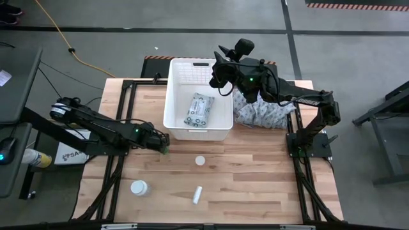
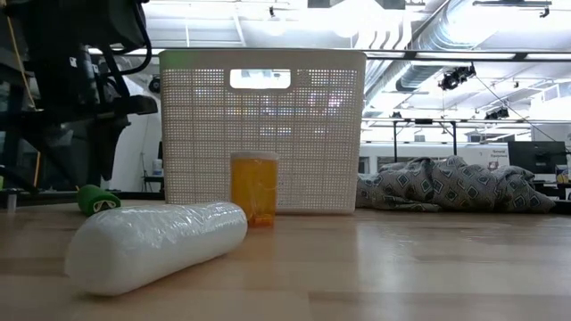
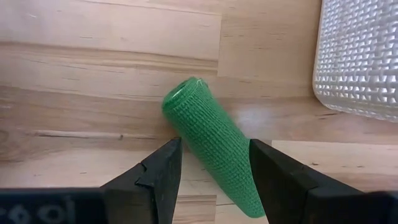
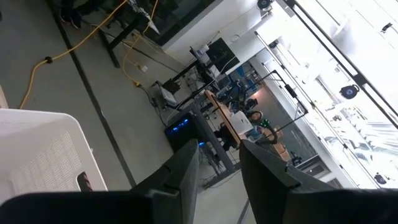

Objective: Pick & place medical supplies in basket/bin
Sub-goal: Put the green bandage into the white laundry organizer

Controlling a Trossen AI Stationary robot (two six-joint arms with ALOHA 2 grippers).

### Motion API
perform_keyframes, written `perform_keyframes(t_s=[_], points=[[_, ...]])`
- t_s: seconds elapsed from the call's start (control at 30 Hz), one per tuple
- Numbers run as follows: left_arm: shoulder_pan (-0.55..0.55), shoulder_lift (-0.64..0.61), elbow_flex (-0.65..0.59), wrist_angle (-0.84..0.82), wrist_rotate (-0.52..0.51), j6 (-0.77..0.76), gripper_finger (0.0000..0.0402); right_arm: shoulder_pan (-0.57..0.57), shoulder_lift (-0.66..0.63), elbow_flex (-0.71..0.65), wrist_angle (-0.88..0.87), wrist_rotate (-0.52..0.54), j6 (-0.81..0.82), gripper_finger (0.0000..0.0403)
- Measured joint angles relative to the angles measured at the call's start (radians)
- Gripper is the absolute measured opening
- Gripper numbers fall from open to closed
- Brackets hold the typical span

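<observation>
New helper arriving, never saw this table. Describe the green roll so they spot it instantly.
Start at the white bin in the table's middle. Just off its front left corner, the green roll lies on the wood between the left hand's fingers. It is the only green item.

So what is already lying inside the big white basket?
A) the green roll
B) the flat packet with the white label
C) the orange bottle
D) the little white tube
B: from above, the flat packet lies inside the white basket, while the green roll sits on the table between the left gripper's fingers.
</observation>
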Motion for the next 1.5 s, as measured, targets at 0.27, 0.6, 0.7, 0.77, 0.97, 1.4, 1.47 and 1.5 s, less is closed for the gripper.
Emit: perform_keyframes(t_s=[0.27, 0.6, 0.7, 0.77, 0.97, 1.4, 1.47, 1.5], points=[[0.0, 0.0, 0.0, 0.002, -0.001, 0.0, 0.0221, 0.0, 0.0, 0.0, 0.0, 0.0, 0.024, 0.0108], [0.0, 0.016, 0.0, 0.005, -0.004, 0.004, 0.0221, 0.007, 0.0, 0.0, 0.0, 0.0, 0.026, 0.0108], [0.0, 0.043, 0.0, 0.017, -0.003, 0.004, 0.0221, 0.017, 0.0, 0.0, 0.0, -0.001, 0.026, 0.0108], [0.0, 0.071, 0.0, 0.04, 0.002, 0.005, 0.0221, 0.026, 0.0, 0.0, 0.0, -0.002, 0.024, 0.0108], [0.0, 0.127, 0.002, 0.06, 0.009, 0.005, 0.0221, 0.043, 0.0, 0.0, 0.001, -0.03, 0.024, 0.0108], [-0.006, 0.15, 0.001, 0.097, 0.043, 0.006, 0.0221, 0.073, 0.0, 0.0, 0.001, -0.046, 0.023, 0.0108], [-0.006, 0.15, 0.001, 0.103, 0.052, 0.006, 0.0221, 0.074, 0.0, 0.0, 0.001, -0.046, 0.023, 0.0108], [-0.006, 0.15, 0.001, 0.107, 0.059, 0.006, 0.0221, 0.076, 0.0, 0.0, 0.001, -0.046, 0.023, 0.0108]])
